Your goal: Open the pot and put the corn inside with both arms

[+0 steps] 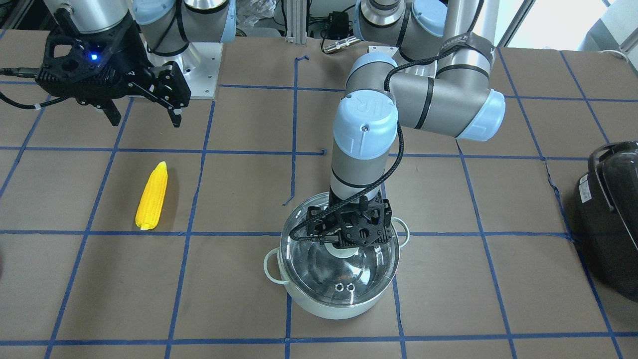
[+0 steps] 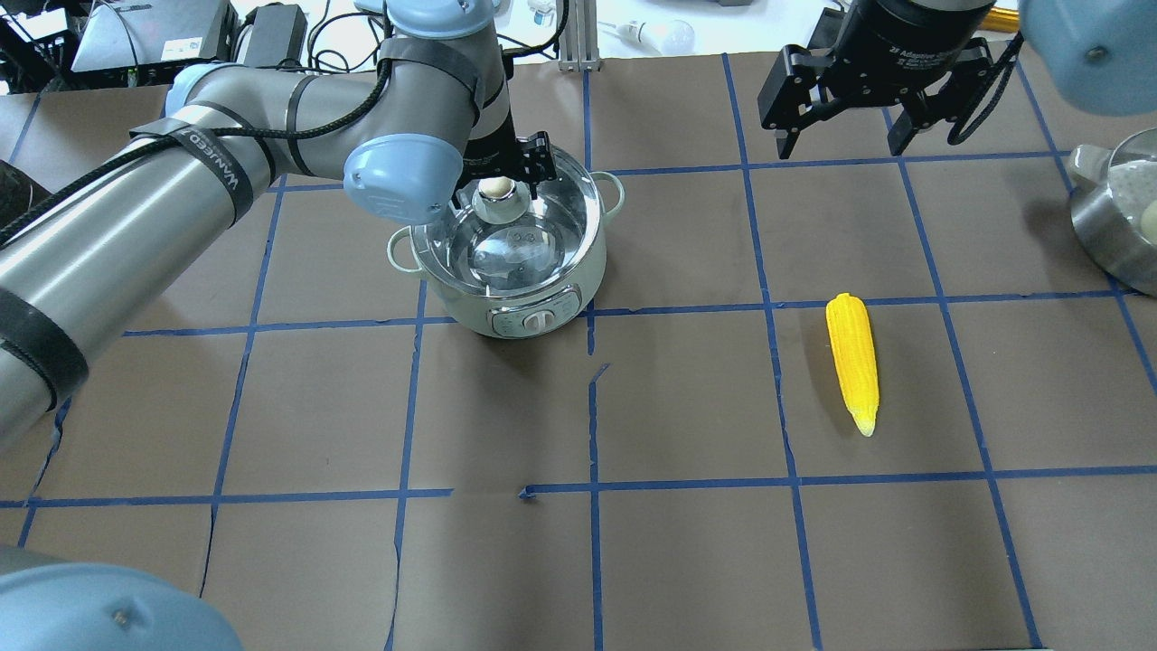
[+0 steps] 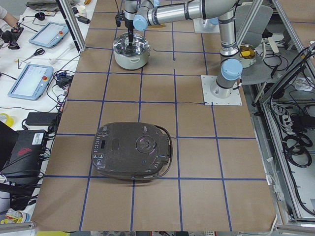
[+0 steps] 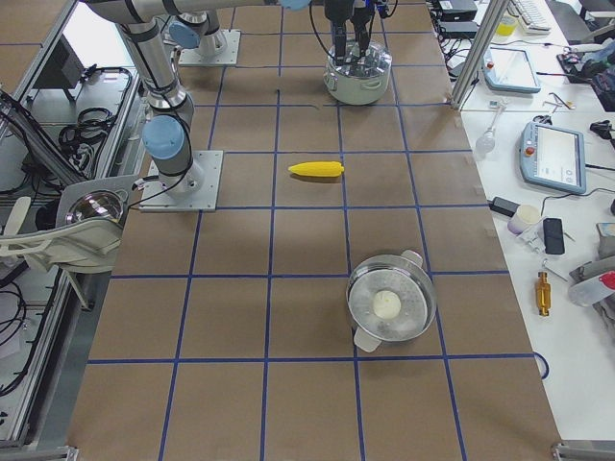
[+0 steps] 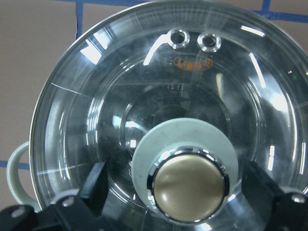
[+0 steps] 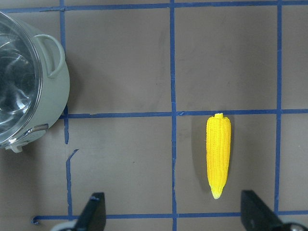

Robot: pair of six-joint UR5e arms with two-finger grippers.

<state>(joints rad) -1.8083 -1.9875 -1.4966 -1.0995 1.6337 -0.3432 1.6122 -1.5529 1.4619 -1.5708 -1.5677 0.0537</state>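
The pale mint-green pot (image 1: pixel 339 301) stands on the table with its clear glass lid (image 1: pixel 359 274) on it. My left gripper (image 1: pixel 345 245) is low over the lid, open. In the left wrist view its fingers (image 5: pixel 96 185) stand apart on either side of the beige knob (image 5: pixel 190 185) without touching it. The yellow corn (image 1: pixel 151 195) lies flat on the table, away from the pot; it also shows in the overhead view (image 2: pixel 853 360) and the right wrist view (image 6: pixel 218 154). My right gripper (image 1: pixel 144 112) hangs open and empty, high above the table near the corn.
A large black appliance (image 1: pixel 610 219) sits at the table's end on my left. A second steel pot without a lid (image 2: pixel 1121 212) stands at the far right. Blue tape lines grid the brown table (image 2: pixel 687 561).
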